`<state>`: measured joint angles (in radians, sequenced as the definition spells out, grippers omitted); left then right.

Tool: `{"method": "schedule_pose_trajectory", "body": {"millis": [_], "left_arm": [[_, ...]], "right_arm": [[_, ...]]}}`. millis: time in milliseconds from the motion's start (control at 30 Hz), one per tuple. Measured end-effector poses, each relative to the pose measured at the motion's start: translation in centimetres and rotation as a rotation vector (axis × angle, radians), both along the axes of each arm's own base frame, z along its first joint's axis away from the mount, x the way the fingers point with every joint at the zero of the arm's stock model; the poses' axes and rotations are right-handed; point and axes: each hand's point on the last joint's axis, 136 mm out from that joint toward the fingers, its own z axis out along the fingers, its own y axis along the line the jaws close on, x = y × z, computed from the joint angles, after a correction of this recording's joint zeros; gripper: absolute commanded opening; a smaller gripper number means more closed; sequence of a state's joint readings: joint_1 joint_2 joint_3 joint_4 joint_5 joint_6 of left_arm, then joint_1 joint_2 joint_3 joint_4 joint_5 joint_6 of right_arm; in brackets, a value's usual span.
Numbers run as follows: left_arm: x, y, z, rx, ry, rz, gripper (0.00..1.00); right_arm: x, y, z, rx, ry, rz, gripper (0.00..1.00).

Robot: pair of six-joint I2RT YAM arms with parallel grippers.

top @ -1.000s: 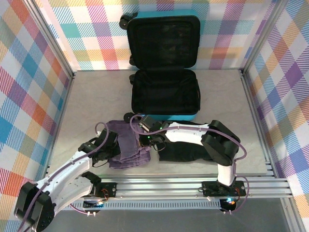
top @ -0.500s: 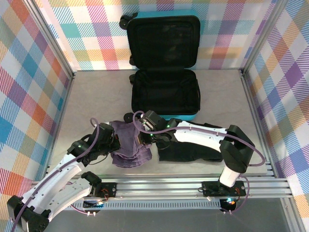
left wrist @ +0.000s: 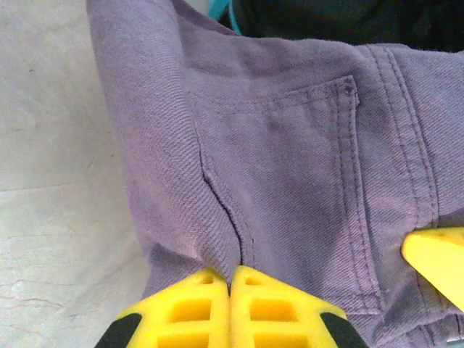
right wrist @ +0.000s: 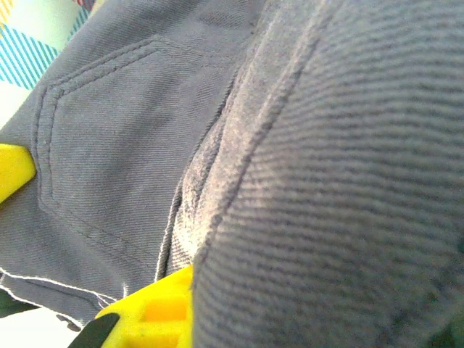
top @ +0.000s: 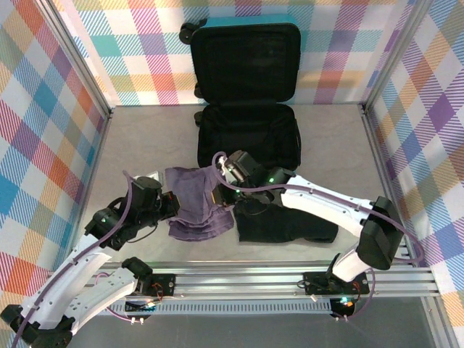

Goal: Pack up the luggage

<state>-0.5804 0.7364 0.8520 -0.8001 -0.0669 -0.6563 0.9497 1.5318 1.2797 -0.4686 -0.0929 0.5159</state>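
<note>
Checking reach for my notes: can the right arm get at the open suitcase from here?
Probably yes: the right gripper, shut on the purple jeans, sits just before the suitcase's open lower half, nothing between.

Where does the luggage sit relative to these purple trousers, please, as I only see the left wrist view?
Observer: The luggage lies open right behind the purple trousers, with its lid standing upright.
Operator: Thank you. What is the right claw doing?
Observer: The right claw is gripping the trousers' right edge.
Operator: Is anything else waiting to be packed?
Observer: A black garment lies flat just to the right of them.
</note>
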Motion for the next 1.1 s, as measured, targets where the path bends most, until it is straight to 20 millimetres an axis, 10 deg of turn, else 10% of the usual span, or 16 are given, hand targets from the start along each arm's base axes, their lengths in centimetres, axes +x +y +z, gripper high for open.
{"method": "schedule_pose_trajectory", "body": {"millis": [333, 667, 900, 1100], "left_arm": [[5.1, -2.8, 2.6, 0.008, -0.094, -0.015, 0.0], [16.0, -9.9, 6.6, 0.027, -0.217, -0.079, 0.0], [23.9, -14.0, 4.5, 0.037, -0.216, -0.118, 0.0], [28.9, -13.3, -1.3, 0.053, -0.156, -0.084, 0.01]], "right_arm": [[5.8, -4.1, 3.6, 0.049, -0.043, -0.099, 0.0], [14.5, -9.0, 8.8, 0.122, -0.127, -0.217, 0.0], [22.1, -11.5, 5.6, 0.107, -0.074, -0.281, 0.0], [27.5, -12.4, -0.5, 0.069, 0.024, -0.313, 0.0]]}}
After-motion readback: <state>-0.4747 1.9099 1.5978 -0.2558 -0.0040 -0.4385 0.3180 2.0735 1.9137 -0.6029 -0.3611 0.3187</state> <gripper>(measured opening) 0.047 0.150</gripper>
